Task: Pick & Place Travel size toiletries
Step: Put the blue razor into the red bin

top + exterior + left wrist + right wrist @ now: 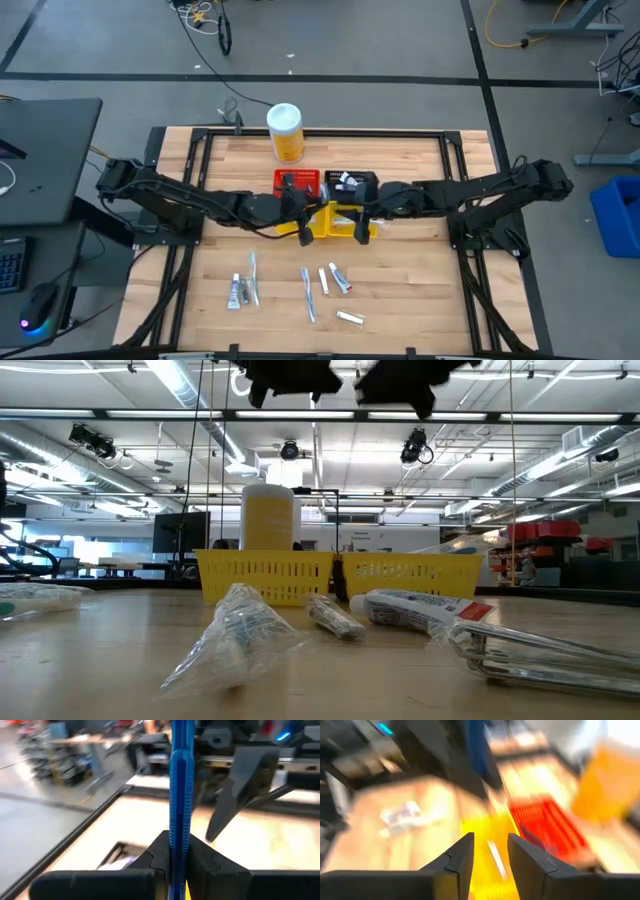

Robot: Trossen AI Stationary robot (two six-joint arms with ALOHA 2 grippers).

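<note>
My left gripper (175,851) is shut on a blue-handled razor (178,780) above the yellow basket (338,222) at the table's middle. My right gripper (490,847) faces it from the right, also over the yellow basket, open with nothing between its fingers. Several more travel size toiletries lie flat on the wood toward the near edge: tubes (240,291) (340,278) (349,318) and slim pale sticks (307,292). One wrapped item (235,635) and a tube (415,610) show close up in the low view. My left gripper pinches the razor's ribbed blue handle (178,827) between its two fingers. The fingers come nearly level from the table's left and lie across the handle. The handle stands upright above the fingers, lifted clear over the yellow basket; its head is out of view.
A red basket (298,183) and a black basket (352,183) stand just behind the yellow one. A tall yellow canister (285,131) with a white lid stands at the far edge. Bare wood lies to the left and right of the baskets.
</note>
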